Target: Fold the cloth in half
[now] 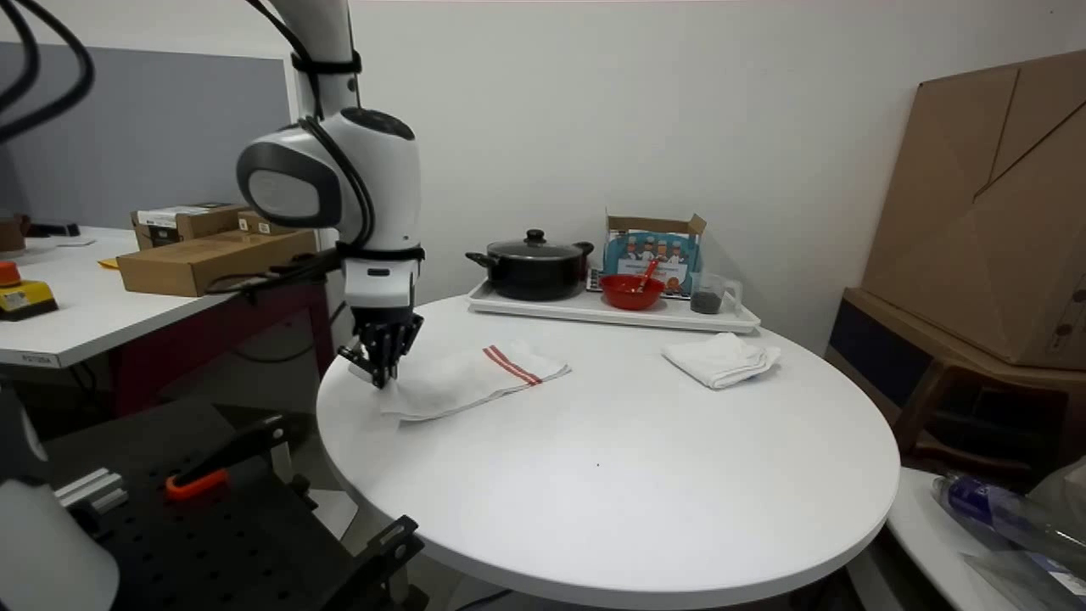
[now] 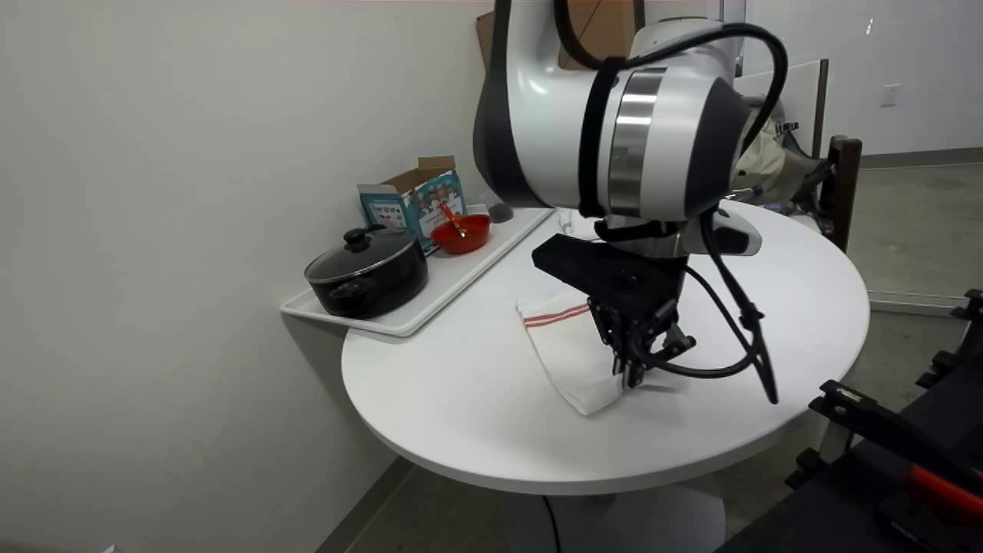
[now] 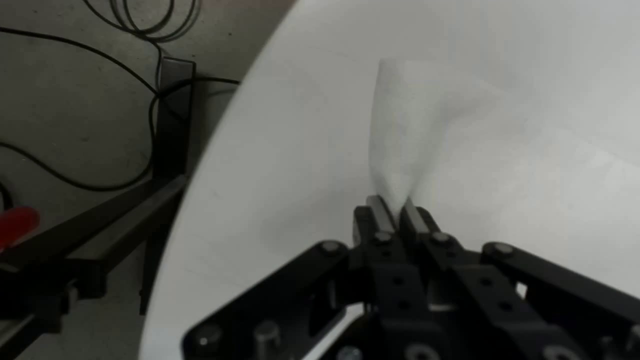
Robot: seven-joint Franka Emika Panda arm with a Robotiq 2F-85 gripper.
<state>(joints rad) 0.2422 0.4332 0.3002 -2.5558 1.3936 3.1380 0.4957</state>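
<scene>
A white cloth with red stripes near one end lies on the round white table (image 1: pixel 645 492). The cloth shows in both exterior views (image 1: pixel 458 383) (image 2: pixel 572 357), with its striped end away from my gripper. My gripper (image 1: pixel 386 380) is at the cloth's plain end, low over the table; it also shows in an exterior view (image 2: pixel 628 378). In the wrist view, the fingertips (image 3: pixel 398 212) are closed on a pinched edge of the cloth (image 3: pixel 400 120), which rises in a fold between them. The stripes are out of view there.
A second, folded white cloth (image 1: pixel 721 361) lies farther along the table. A white tray (image 1: pixel 611 314) at the wall holds a black pot (image 1: pixel 536 267), a red bowl (image 1: pixel 632 291), a box (image 1: pixel 653 252) and a clear cup (image 1: pixel 711 295). The table edge (image 3: pixel 215 132) is near my gripper.
</scene>
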